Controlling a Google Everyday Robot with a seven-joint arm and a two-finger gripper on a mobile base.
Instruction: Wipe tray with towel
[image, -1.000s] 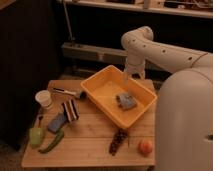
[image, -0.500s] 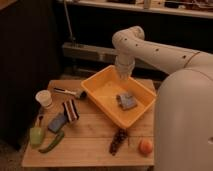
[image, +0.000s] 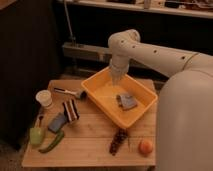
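The arm reaches in from the right and bends down over the wooden surface (image: 92, 150). Its claw (image: 116, 78) hangs over the back left part of the tray (image: 102, 100), just above the rim there. It points straight down, and from here I cannot tell whether it is spread or pressed together. It does not seem to be carrying anything.

The tray sits at an angle on the back right of the surface. The towel (image: 127, 101) lies crumpled on the tray's floor towards the right side, apart from the claw. The rest of the tray floor is bare.

Left of the tray a dark-handled tool (image: 69, 91) lies flat, its far end close to the tray's left corner. Further left stands a white cup (image: 44, 98). In front of these is a striped block (image: 70, 110) with a flat blue pad (image: 57, 122) just beside it. At the front left are a green pepper (image: 36, 135) and a long green chilli (image: 52, 142). Near the front edge, below the tray, lie a dark bunch (image: 118, 141), possibly grapes, and an orange fruit (image: 145, 146).
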